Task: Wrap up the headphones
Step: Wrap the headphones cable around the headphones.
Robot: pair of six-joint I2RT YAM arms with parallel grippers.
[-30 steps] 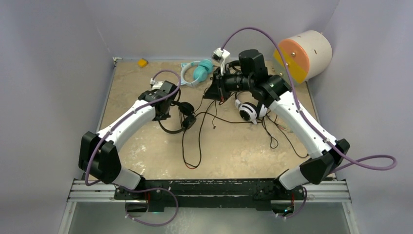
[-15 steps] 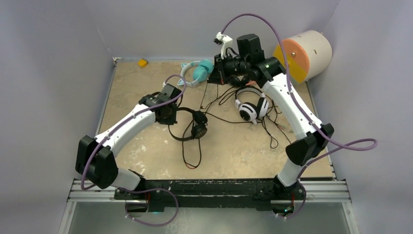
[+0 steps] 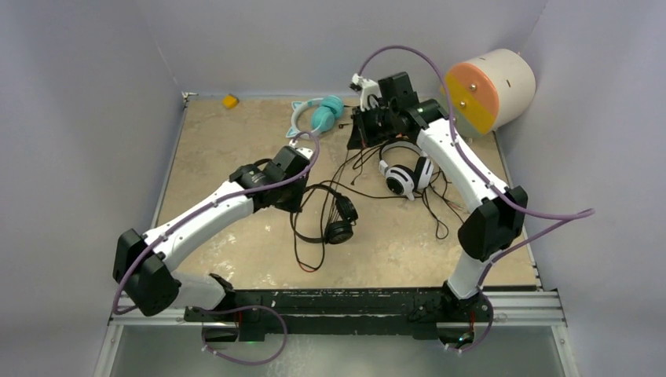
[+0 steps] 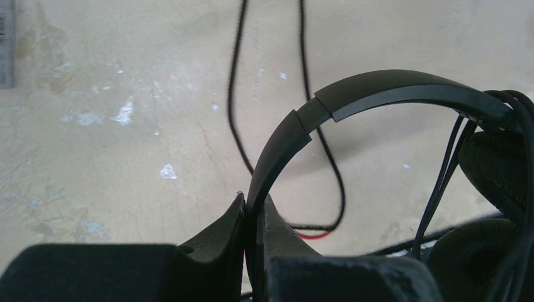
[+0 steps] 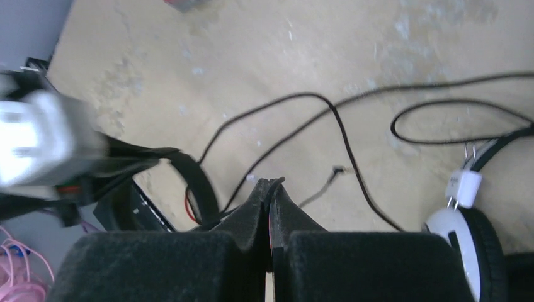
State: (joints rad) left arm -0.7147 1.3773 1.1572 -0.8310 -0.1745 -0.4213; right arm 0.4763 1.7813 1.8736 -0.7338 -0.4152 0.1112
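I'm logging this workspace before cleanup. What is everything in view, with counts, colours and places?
teal headphones: one, cat ears, far edge, middle
white-and-black headphones: one, right of centre
black headphones: one, all black, centre
fourth headphones: one, black with some red, below the right wrist, mostly hidden
cables: several, thin black, tangled mid-table
yellow object: one, small, far left corner
cylinder: one, cream with orange-and-yellow end, past the far right corner
table: one, tan, scuffed
arms: two, white and black
left fingers: shut on the black headphones' band
right fingers: shut, contents unclear
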